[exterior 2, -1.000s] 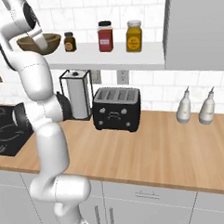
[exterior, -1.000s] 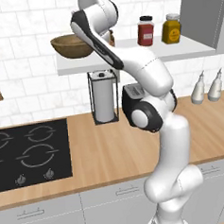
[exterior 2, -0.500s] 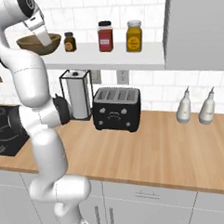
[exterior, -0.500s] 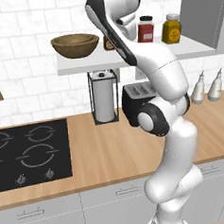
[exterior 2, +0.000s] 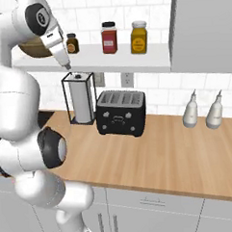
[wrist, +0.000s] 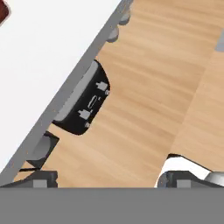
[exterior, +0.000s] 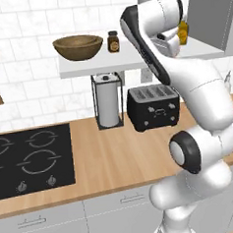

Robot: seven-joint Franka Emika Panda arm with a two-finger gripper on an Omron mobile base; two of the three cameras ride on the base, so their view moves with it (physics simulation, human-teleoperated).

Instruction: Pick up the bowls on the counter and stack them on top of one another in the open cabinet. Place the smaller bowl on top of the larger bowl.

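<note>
No text, brand or number can be read. The jars [exterior 2: 109,38] on the shelf [exterior 2: 134,59] carry labels too blurred to read, and the toaster [exterior 2: 120,113] front shows only unclear small marks.

The light is bright and even, without glare. No shadow shows under the shelf [exterior: 134,63] on the tiles. The toaster [exterior: 153,107] throws no visible shadow on the counter [exterior: 106,158]. All pictures are a little soft, with no edge distortion.
</note>
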